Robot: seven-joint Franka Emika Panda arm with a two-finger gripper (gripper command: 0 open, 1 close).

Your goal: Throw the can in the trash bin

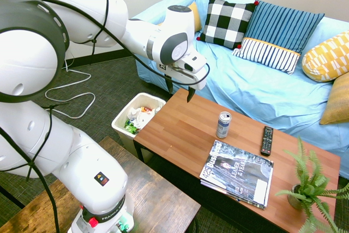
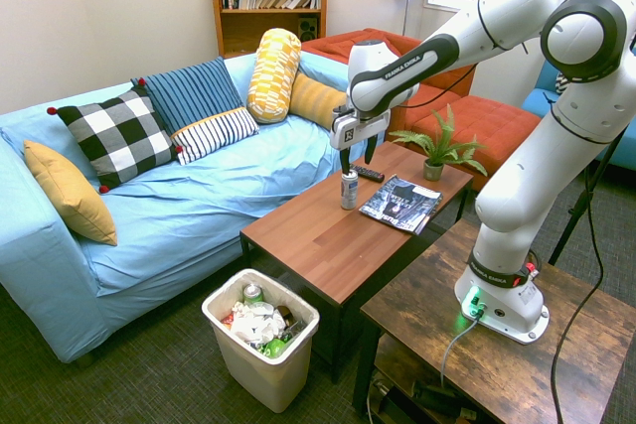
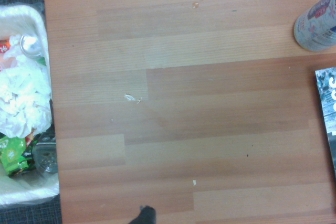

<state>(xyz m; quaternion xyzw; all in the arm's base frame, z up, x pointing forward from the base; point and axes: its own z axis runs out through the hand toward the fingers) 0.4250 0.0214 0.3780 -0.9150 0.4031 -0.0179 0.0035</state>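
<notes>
Viewing the black-fingered white gripper (image 1: 180,89) near the brown wooden table (image 1: 182,126), we see fingers apart, empty, presumably readied for the upright silver-grey metal can (image 1: 223,125).

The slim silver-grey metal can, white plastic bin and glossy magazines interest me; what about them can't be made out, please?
- Can, wrist view: top cut off by the picture's edge.
- Bin, second exterior view: deeper contents hidden under crumpled white trash.
- Magazines, first exterior view: lower covers hidden by the top one.
</notes>
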